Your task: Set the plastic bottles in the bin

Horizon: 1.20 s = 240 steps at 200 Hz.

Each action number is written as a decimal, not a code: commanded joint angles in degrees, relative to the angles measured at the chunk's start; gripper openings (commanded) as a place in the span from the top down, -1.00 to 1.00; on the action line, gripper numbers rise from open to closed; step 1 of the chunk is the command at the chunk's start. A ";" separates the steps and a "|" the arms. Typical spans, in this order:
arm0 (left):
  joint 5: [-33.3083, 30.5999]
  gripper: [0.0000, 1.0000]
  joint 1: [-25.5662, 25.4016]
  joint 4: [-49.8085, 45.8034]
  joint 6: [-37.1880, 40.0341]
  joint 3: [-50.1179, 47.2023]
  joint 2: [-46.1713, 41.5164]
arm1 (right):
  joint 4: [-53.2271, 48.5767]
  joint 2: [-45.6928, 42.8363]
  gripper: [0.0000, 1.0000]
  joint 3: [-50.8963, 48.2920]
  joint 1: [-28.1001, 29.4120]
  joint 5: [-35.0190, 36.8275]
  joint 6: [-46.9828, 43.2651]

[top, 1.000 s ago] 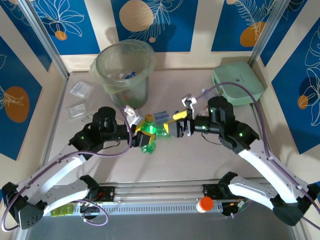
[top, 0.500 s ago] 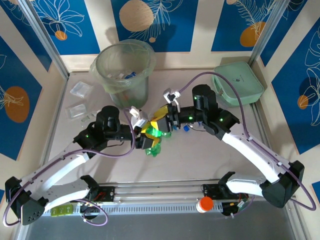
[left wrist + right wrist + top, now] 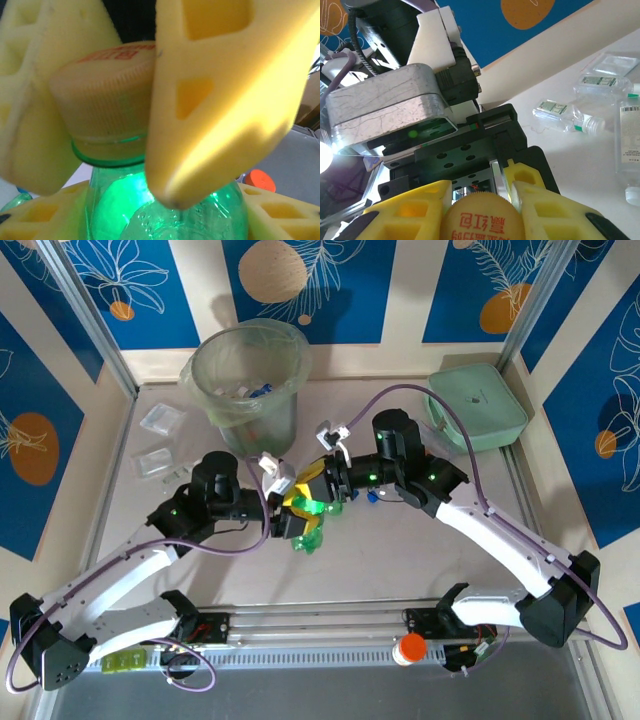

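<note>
Centre frame: the right gripper (image 3: 320,485), newly swung in, is clamping the green bottle (image 3: 308,536) by its cap (image 3: 482,220). The left gripper (image 3: 288,510) is flanking the body, grip indeterminate. A handover toward the upper-left bin (image 3: 205,352) is seemingly beginning.

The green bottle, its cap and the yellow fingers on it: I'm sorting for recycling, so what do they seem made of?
The green bottle looks like see-through tinted plastic, glossy: light glows through it. Its cap looks like opaque yellow-orange plastic, matte, with moulded ribs and red print. The yellow fingers are probably soft foam or rubber, matte, with cut-out holes.
</note>
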 commanded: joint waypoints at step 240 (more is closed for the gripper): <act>-73.93 -0.81 -0.22 -2.74 -2.43 3.42 -20.65 | -8.15 74.30 1.00 99.43 -17.95 19.76 29.37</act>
